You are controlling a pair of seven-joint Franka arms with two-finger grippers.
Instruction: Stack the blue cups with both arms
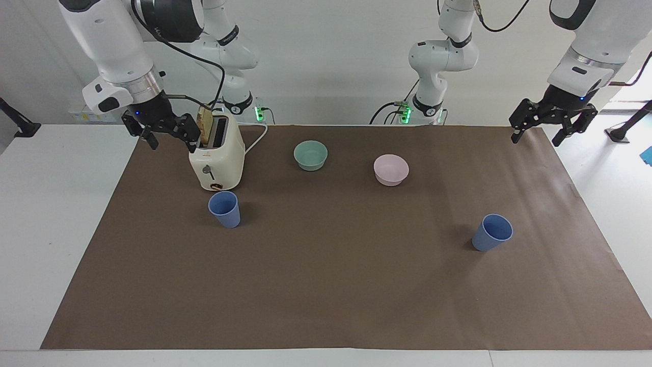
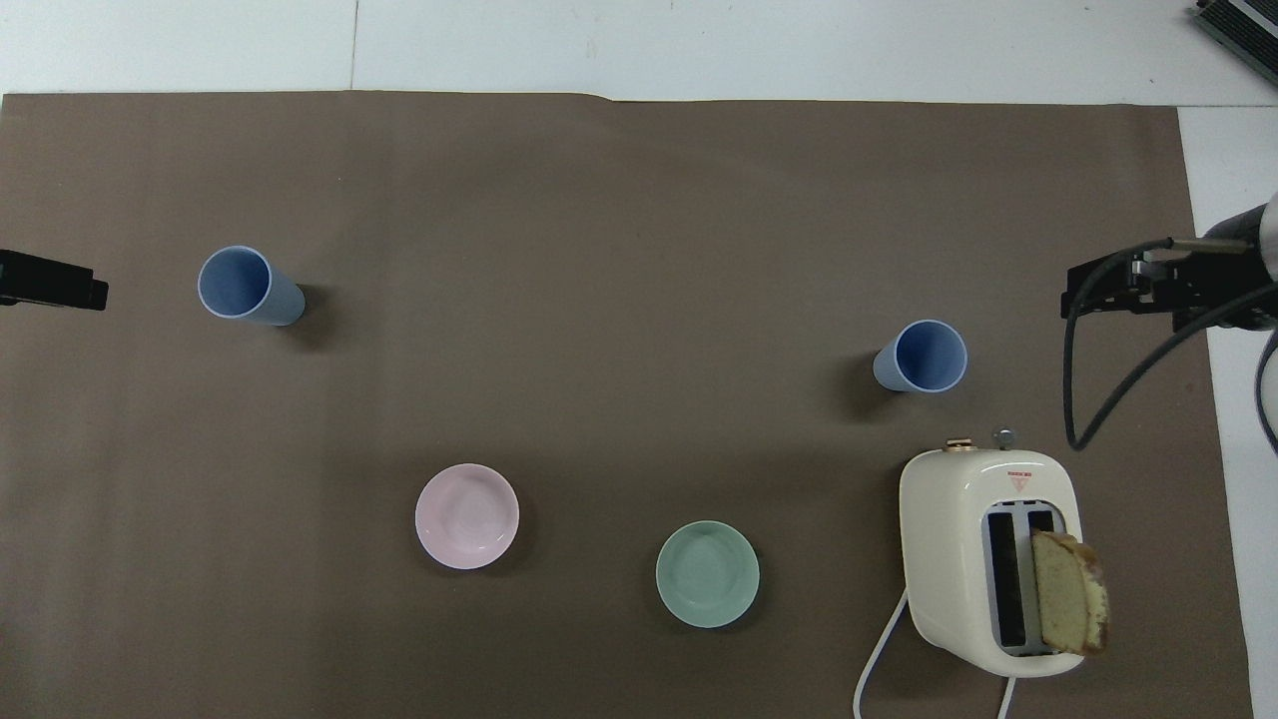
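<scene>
Two blue cups stand upright on the brown mat, far apart. One cup stands beside the toaster, a little farther from the robots than it. The other cup stands toward the left arm's end. My right gripper is open and empty, raised over the mat's edge beside the toaster. My left gripper is open and empty, raised over the mat's edge at the left arm's end; in the overhead view only its tip shows.
A cream toaster with a slice of bread stands at the right arm's end, its cord trailing toward the robots. A teal bowl and a pink bowl sit nearer the robots than the cups.
</scene>
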